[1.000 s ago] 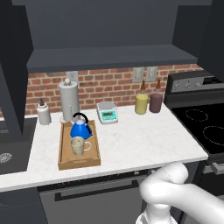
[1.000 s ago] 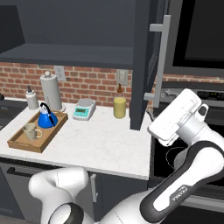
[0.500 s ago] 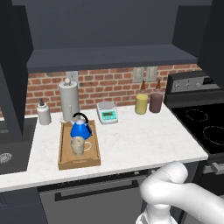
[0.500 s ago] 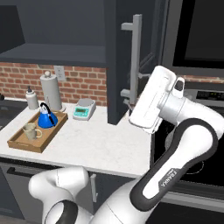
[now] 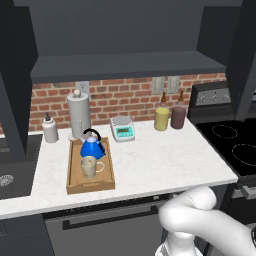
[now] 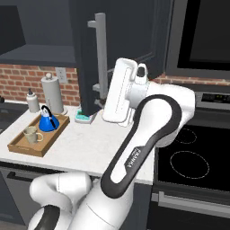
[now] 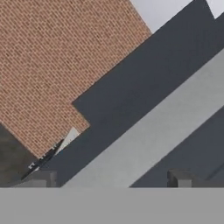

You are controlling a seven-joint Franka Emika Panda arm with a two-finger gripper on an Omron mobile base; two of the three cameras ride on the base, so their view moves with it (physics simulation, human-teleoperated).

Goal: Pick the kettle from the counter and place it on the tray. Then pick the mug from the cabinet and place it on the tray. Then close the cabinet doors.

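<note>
On the white surface, the wooden tray already held the blue kettle and, just in front of it, the beige mug, so both placing steps looked finished.

Over the past second the right cabinet door had swung well inward from its wide-open position, and its silver bar handle now stood nearer the middle of the right base view. This suggested the door-closing step was under way, though the cabinet was still open.

The white arm was raised and bent sharply at the elbow, with its hand close in front of the door's outer face near the handle. The claw faced the door's dark panel, its tips apart and empty.
</note>
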